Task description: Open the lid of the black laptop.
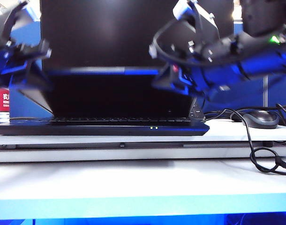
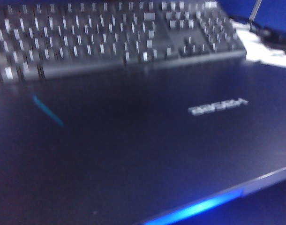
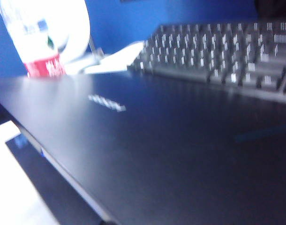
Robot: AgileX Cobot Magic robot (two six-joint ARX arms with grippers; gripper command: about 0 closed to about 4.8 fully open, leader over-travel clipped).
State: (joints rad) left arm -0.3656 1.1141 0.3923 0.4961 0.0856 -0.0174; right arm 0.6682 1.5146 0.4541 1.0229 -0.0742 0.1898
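The black laptop (image 1: 101, 128) sits on a white raised board, two small LEDs (image 1: 154, 127) lit on its front edge. Its lid (image 1: 119, 93) stands raised, dark screen facing the front, top edge level with the grippers. My left gripper (image 1: 26, 60) is at the lid's upper left corner and my right gripper (image 1: 176, 77) at its upper right corner; both are blurred. The left wrist view shows the lid (image 2: 133, 154), its logo (image 2: 218, 105) and the keys of a separate keyboard, no fingers. The right wrist view shows the lid (image 3: 180, 159) and keys (image 3: 218, 51), no fingers.
A larger dark monitor (image 1: 110, 33) stands right behind the laptop. A black mouse (image 1: 260, 118) and looping cables (image 1: 255, 150) lie to the right. A bottle with a red label (image 1: 0, 101) stands at the left, and this bottle (image 3: 40, 42) also shows in the right wrist view.
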